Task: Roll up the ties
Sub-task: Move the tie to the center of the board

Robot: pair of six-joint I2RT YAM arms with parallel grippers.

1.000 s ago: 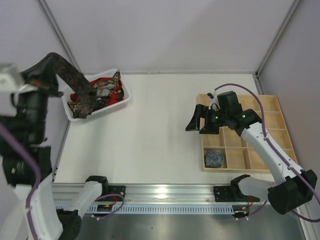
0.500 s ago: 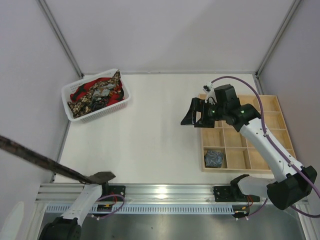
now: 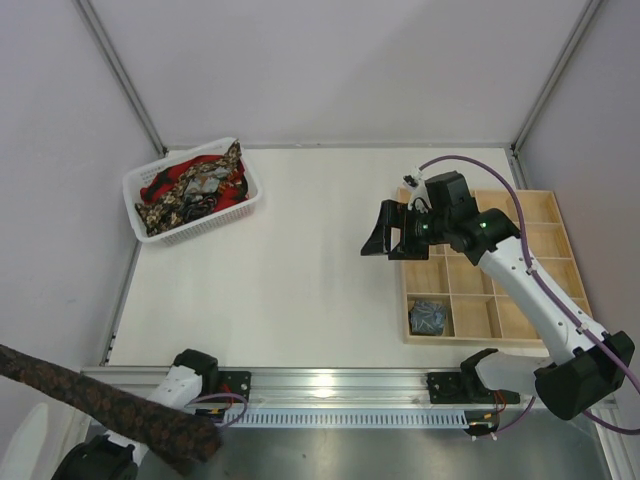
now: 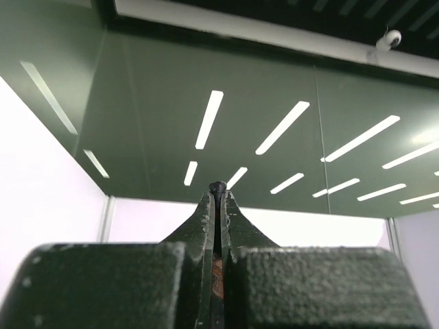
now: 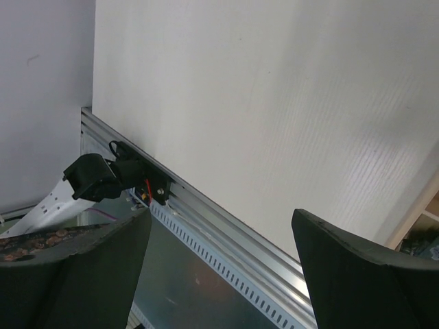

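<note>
A dark brown-maroon patterned tie [image 3: 100, 400] stretches across the bottom-left corner of the top view, in front of the table's rail. My left gripper [image 4: 217, 188] is out of the top view. In its wrist view it points up at the ceiling, shut on a thin sliver of that tie [image 4: 217, 274]. Several more ties [image 3: 195, 190] lie in a white basket [image 3: 252, 200] at the back left. One grey-blue coiled tie [image 3: 428, 316] sits in a wooden compartment tray [image 3: 560, 215]. My right gripper [image 3: 395, 235] is open and empty above the table, left of the tray, and also shows in its wrist view [image 5: 223, 274].
The aluminium rail [image 3: 330, 385] runs along the near edge, with the left arm's base [image 3: 192, 368] on it. The right wrist view shows that base [image 5: 113, 177] and a bit of the tie [image 5: 34, 241] at the lower left. White walls enclose the table.
The left arm has pulled the dark tie out of the basket and swung it down to the bottom-left corner, out of the top view. The right gripper has shifted slightly left.
</note>
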